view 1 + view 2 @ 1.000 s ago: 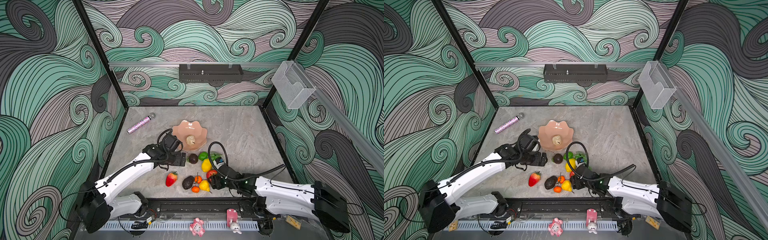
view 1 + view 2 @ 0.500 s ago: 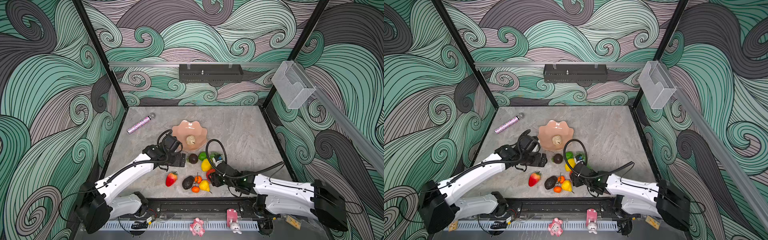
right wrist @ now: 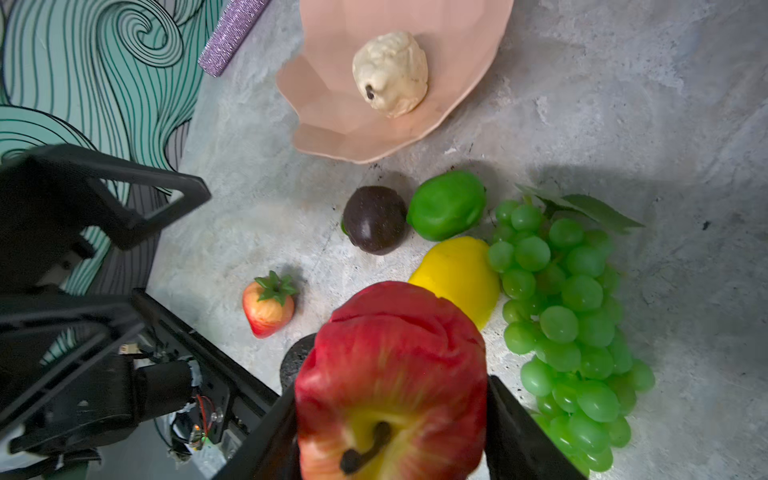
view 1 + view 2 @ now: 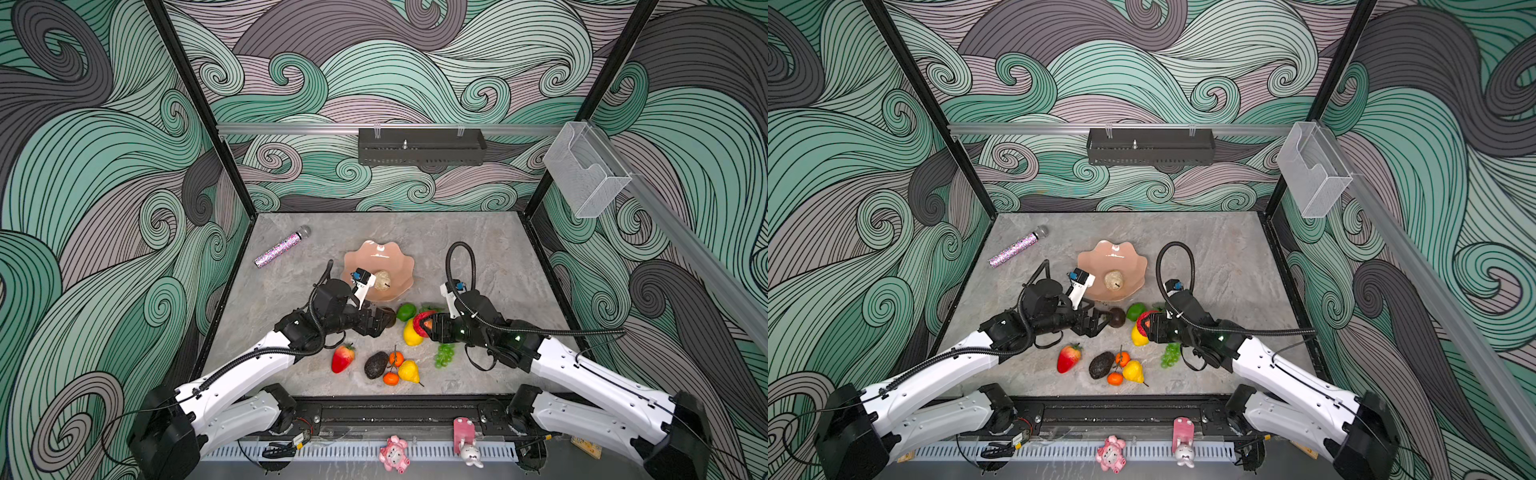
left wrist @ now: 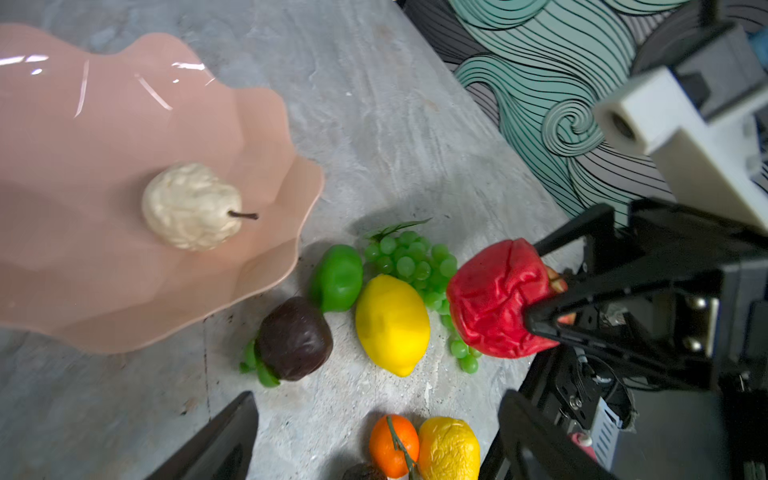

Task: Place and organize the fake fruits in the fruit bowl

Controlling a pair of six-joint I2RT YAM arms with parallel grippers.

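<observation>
Fruit bowl stands on the grey tabletop near its middle, upright, with 1 fruit inside: a cream pear lying toward the near rim.

Right gripper: jaws pinching the red apple from both sides; the apple skin is visibly creased in the left wrist view. The apple hangs over the lemon and beside the green grapes, outside the bowl.

Left gripper: jaws spread wide, holding nothing, well above the tabletop near a dark mangosteen.

Fruits outside the bowl: a lime touches that mangosteen, just in front of the bowl. Nearer the front edge lie a strawberry, an avocado, 2 tangerines and a yellow pear, the last 4 clustered together.

A glittery microphone lies apart, toward the back left.
</observation>
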